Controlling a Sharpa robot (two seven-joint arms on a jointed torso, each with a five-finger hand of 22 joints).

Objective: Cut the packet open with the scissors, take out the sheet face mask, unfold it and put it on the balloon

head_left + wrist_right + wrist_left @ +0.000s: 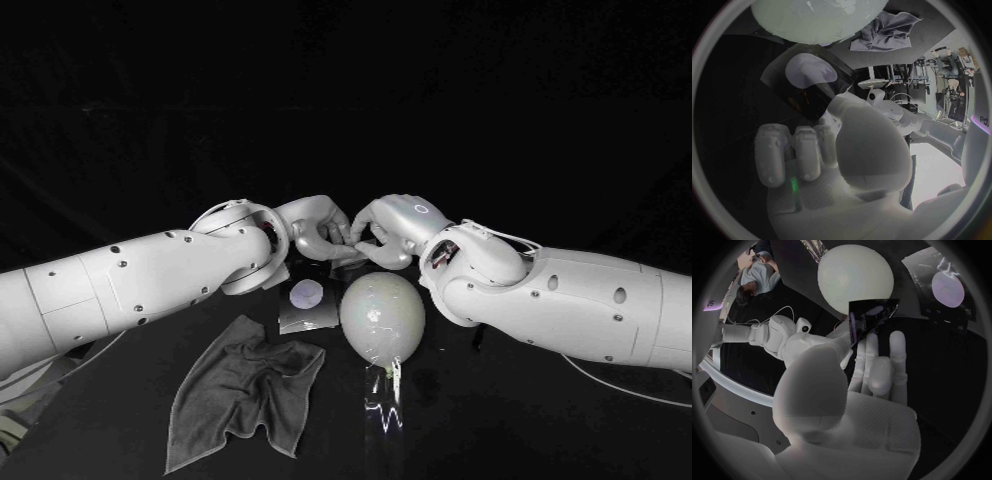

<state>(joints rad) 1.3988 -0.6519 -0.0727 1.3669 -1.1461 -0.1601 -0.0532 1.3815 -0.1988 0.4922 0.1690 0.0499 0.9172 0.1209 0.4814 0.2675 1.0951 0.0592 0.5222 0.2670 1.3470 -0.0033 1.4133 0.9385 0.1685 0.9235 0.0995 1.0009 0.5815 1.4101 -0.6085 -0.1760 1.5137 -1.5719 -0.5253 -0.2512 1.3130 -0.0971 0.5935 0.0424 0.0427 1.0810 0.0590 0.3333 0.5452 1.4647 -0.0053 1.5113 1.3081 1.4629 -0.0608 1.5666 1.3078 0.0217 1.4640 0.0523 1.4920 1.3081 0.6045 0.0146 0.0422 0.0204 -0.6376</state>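
**Two hands meeting over the middle of the table**

The left hand [320,228] and the right hand [387,225] meet fingertip to fingertip above the middle of the table [548,430], on the far side of the things lying on it. The left hand holds a dark glossy piece [873,315] at the tips of its outstretched fingers [897,347]. Whether this is a whole wrapper or a part of one cannot be told. The right hand reaches in against the same piece from the other side. Its fingers [795,155] are curled toward the palm, and whether they actually pinch the piece cannot be told.

Just on the near side of the hands, a flat dark packet [307,305] with a pale round mark lies on the table. The balloon [382,315], pale and egg-shaped, lies just beside it on the robot's right, with its long axis running from the far side to the near side. A clear, glinting strip [384,395] trails from the balloon's near end toward the table's near edge. A crumpled grey cloth [245,390] lies toward the near left, close to the packet.
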